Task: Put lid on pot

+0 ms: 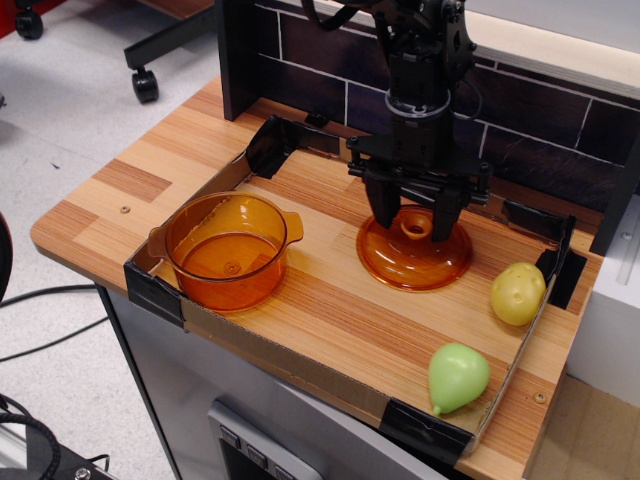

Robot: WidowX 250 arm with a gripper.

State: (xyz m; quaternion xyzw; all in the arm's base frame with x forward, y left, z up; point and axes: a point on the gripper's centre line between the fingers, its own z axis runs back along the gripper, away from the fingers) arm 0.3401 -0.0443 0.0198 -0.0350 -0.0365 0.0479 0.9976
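Observation:
The orange translucent lid (415,265) lies flat on the wooden board, right of centre, with its ring knob (414,227) pointing up. My black gripper (414,222) is lowered straight over it. Its two fingers (383,208) stand on either side of the knob with small gaps left, so it is open and holds nothing. The orange pot (228,250) stands open and empty at the front left of the board, about a lid's width to the left of the lid.
A yellow potato (517,292) lies right of the lid and a green pear (457,375) at the front right. A low cardboard rim with black tape (155,292) edges the board. A dark brick-pattern wall (320,60) stands behind.

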